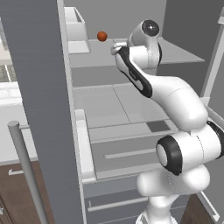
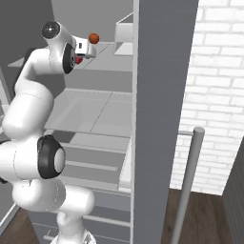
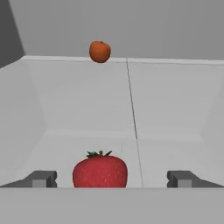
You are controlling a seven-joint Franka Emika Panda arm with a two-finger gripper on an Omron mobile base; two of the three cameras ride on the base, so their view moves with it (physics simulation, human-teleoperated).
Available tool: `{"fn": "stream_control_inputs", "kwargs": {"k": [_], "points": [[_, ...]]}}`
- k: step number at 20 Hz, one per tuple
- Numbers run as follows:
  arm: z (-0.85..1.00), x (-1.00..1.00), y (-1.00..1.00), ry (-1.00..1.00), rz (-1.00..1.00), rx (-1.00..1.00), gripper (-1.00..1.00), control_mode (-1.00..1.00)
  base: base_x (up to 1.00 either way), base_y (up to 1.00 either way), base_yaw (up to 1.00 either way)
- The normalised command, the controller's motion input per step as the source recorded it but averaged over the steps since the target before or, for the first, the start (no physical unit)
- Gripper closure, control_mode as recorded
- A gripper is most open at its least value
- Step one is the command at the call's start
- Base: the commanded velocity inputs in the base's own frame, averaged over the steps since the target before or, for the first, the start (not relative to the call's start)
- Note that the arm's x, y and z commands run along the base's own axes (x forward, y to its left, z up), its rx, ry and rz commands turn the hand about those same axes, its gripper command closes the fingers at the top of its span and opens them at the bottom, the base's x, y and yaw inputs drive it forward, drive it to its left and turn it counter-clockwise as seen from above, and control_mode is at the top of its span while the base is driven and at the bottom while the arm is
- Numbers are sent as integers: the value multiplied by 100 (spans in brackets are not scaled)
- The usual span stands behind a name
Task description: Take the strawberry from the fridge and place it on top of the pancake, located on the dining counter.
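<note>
Strawberry, plump, glossy red and leaf-topped, sits on our fridge's smooth pale shelf between our gripper's wide-apart dark fingertips, its base cut off, a rounder orange-red ball well behind.

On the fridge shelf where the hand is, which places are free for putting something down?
The pale grey shelf is bare right of its centre seam, and between the small red strawberry and the round orange-red ball at the back. It is crowded only near the open gripper, around the strawberry.
</note>
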Motion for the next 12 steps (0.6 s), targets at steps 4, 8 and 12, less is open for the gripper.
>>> {"fn": "stream_control_inputs", "kwargs": {"k": [4,8,12], "points": [[-14,3,6,0,0,-3,-100,-100,0,0,0],[-10,7,10,0,0,-2,-100,-100,0,0,0],[-8,26,7,0,0,0,-100,-100,0,0,0]]}}
